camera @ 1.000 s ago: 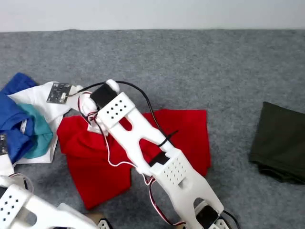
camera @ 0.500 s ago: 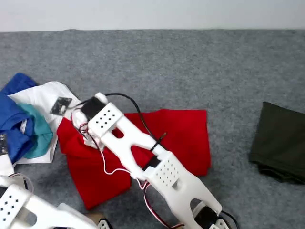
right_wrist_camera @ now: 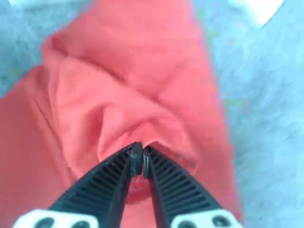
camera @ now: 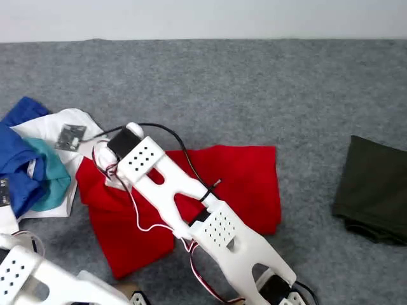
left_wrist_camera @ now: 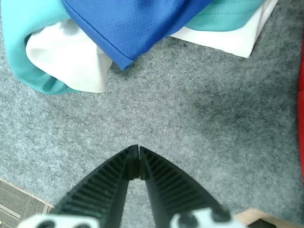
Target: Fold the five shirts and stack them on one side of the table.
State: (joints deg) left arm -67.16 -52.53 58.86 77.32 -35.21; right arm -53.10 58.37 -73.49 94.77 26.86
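The right end effector (right_wrist_camera: 139, 159) pinches a puckered fold of the red shirt (camera: 245, 181), spread beneath it on the grey bench (camera: 254, 82); the left end effector (left_wrist_camera: 138, 161), jaws closed on nothing, hovers with the blue shirt (left_wrist_camera: 128, 23), teal shirt (left_wrist_camera: 28, 33) and white shirt (left_wrist_camera: 66, 64) heaped just ahead

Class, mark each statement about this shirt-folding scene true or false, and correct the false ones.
1. The right gripper pinches the red shirt. True.
2. The dark green shirt lies on the red shirt. False: it lies apart from it on the grey table.
3. The left gripper grips the blue shirt. False: it is shut on nothing, above bare table.
4. The blue shirt, teal shirt and white shirt lie heaped together. True.
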